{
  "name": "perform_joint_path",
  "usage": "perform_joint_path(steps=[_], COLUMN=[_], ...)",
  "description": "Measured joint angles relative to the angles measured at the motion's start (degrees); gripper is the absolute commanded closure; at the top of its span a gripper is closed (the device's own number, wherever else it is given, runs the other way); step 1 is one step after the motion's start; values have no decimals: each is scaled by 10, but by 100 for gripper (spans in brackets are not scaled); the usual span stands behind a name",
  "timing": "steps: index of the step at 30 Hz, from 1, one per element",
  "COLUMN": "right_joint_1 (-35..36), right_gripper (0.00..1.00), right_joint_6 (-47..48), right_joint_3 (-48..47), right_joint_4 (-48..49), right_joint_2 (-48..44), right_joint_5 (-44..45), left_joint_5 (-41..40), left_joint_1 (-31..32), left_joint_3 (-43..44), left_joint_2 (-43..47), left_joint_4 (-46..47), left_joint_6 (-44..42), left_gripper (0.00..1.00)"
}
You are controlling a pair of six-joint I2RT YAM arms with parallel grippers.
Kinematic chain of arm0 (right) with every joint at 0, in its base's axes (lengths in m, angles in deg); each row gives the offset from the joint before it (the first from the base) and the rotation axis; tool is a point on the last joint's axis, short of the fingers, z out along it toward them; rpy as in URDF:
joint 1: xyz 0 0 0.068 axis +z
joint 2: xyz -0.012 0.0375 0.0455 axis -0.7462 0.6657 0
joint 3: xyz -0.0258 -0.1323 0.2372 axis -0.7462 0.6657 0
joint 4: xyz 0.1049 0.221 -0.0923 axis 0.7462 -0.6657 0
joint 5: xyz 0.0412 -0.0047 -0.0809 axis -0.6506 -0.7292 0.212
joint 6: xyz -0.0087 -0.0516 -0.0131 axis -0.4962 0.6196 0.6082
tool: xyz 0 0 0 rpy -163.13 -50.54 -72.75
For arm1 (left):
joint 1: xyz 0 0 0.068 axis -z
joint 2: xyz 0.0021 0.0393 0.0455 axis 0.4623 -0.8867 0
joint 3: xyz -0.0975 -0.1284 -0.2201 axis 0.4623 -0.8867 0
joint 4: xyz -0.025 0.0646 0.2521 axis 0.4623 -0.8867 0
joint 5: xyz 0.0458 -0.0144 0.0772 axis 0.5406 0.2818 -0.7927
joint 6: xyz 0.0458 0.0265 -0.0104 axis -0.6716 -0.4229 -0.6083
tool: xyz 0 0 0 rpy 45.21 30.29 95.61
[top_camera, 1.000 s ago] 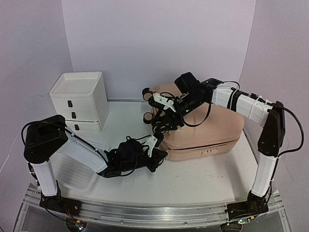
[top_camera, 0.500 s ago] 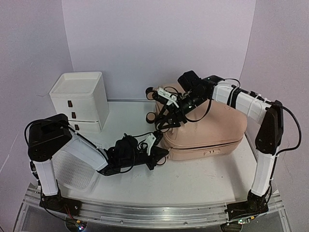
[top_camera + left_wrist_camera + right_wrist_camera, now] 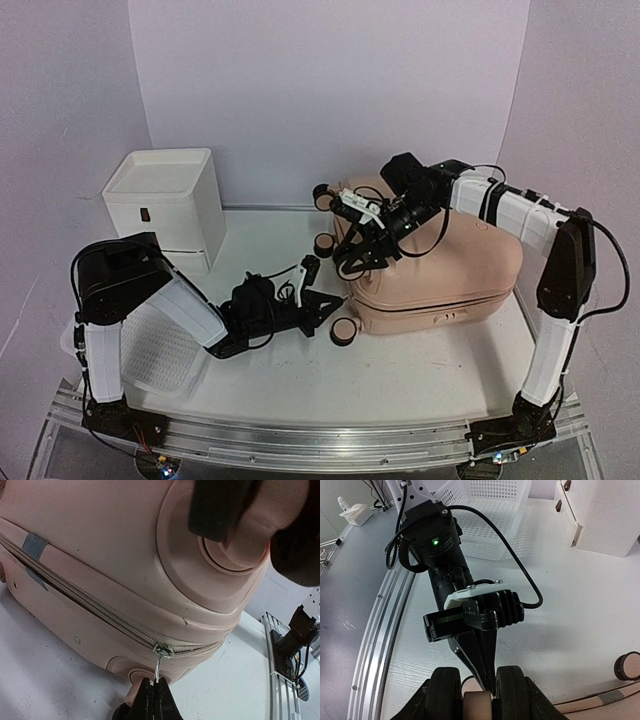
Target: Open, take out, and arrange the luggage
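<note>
The luggage (image 3: 440, 270) is a pale pink hard-shell suitcase lying flat at the right of the table. In the left wrist view its shell (image 3: 100, 555) fills the frame, with the zipper running to a slider (image 3: 163, 651) at the corner. My left gripper (image 3: 154, 686) is shut on the metal zipper pull (image 3: 158, 669) and sits low at the suitcase's near left corner (image 3: 335, 308). My right gripper (image 3: 358, 255) reaches over the suitcase's left end. It is shut on a black caster wheel with a pink hub (image 3: 477, 705).
A white drawer unit (image 3: 165, 205) stands at the back left. A white mesh basket (image 3: 160, 350) lies in front of it, under my left arm. Three more casters (image 3: 343, 332) (image 3: 322, 195) stick out of the suitcase's left end. The walls stand close behind and at the right.
The suitcase has swung and shifted to the right with my right gripper. My left gripper moved slightly toward the back, still on the pull. A caster has come into view near the front corner.
</note>
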Motion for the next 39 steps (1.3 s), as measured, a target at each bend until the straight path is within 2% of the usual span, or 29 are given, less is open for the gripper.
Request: perform_joint_path(steps=[10,24,39], right_joint_1=[-2,-2,-1], right_gripper=[100,100,100], right_joint_6=[25,26,25], right_joint_3=[63,65,65], right_joint_4=[-5,-17,-40], right_joint_2=[-49,-55,-63], right_joint_5=[6,7,17], left_joint_5=[11,95,106], left_joint_1=[-6,-25,-34], left_joint_3=[32,61,104], left_joint_2=[-26,-56,-99], left_joint_4=[1,-1,-64], left_joint_6=[32,30,31], left_gripper=[100,100,90])
